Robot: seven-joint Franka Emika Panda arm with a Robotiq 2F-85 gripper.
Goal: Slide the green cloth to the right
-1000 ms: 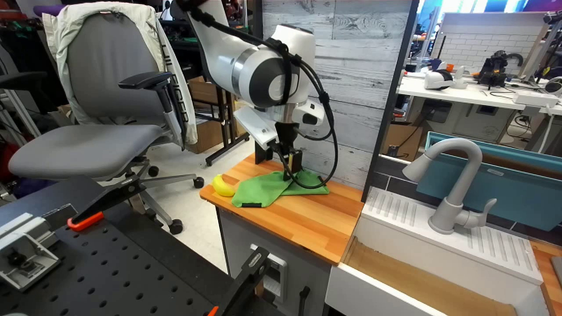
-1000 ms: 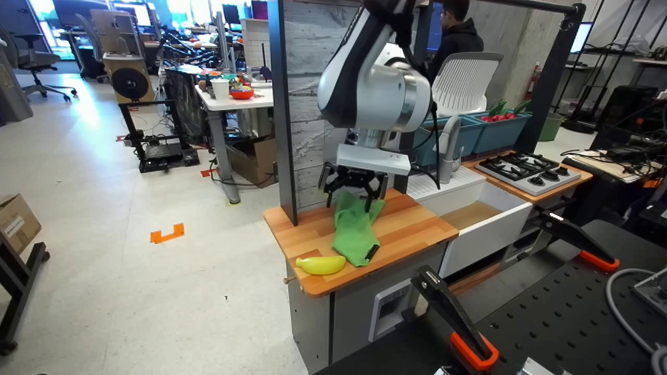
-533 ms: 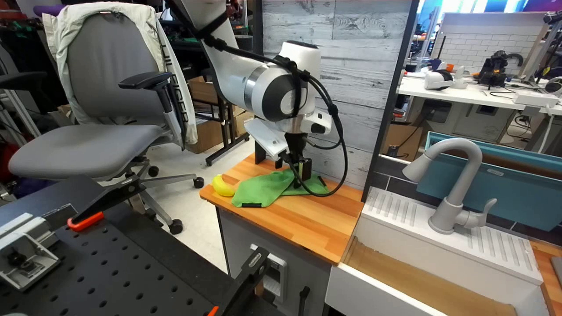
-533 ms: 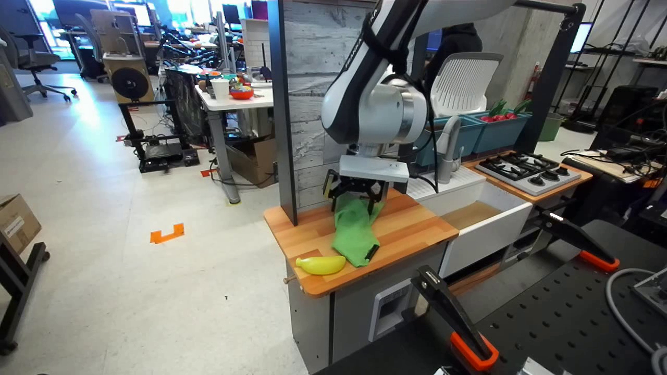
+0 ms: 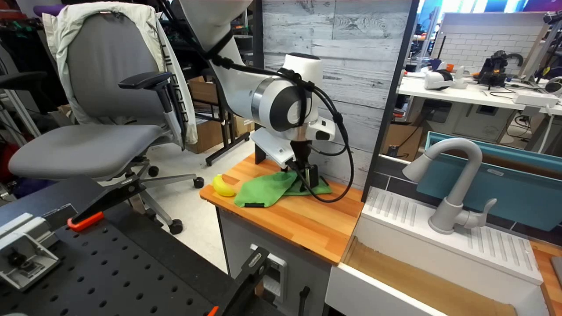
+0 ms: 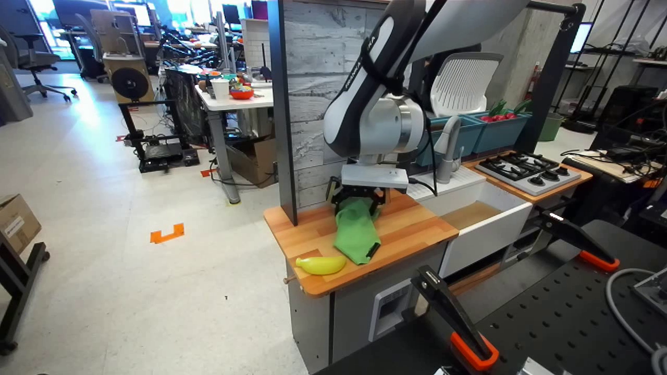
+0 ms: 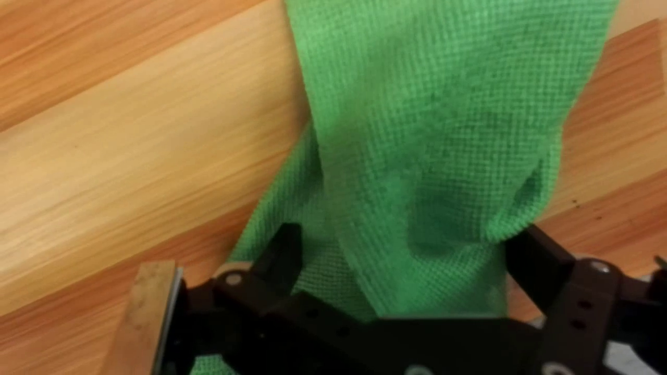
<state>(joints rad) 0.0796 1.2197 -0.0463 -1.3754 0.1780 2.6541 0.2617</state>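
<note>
The green cloth lies folded and creased on the wooden counter; it also shows in an exterior view. My gripper points down at the far end of the cloth, low against the counter. In the wrist view my gripper is open, with the cloth bunched between its spread fingers. The right finger touches the cloth's folded edge; the left finger is over its lower layer. In an exterior view the gripper is partly hidden by a cable.
A yellow banana lies beside the cloth at the counter's end; it also shows in an exterior view. A grey wood-look wall panel stands close behind the gripper. A white sink with a grey faucet adjoins the counter.
My gripper has moved down onto the cloth and a little towards the sink. The cloth has shifted slightly the same way, away from the banana. The banana has not moved.
</note>
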